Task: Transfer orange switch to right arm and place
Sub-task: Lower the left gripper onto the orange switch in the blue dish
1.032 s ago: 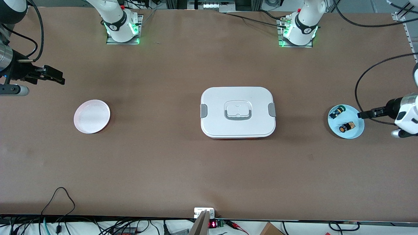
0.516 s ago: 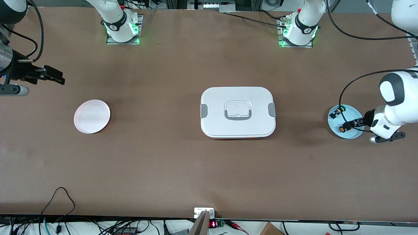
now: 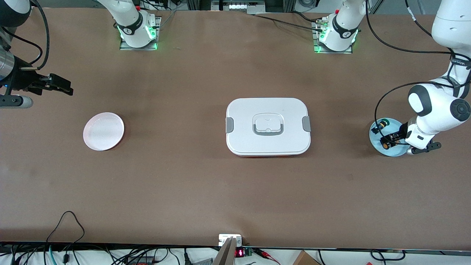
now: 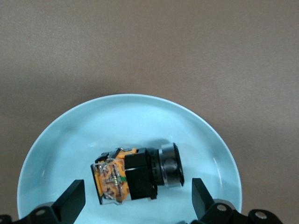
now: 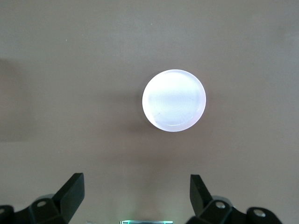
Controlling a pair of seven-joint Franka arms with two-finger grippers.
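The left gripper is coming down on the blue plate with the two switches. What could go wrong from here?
1. The open left gripper straddles the black orange-faced switch, which lies tilted across the jaws; closing could twist or squirt it away.
2. The green-capped black switch shares the small light-blue round plate; a sideways nudge could knock it.
3. The plate is loose on the brown table and may slide.
The open right gripper waits near the pink round plate.
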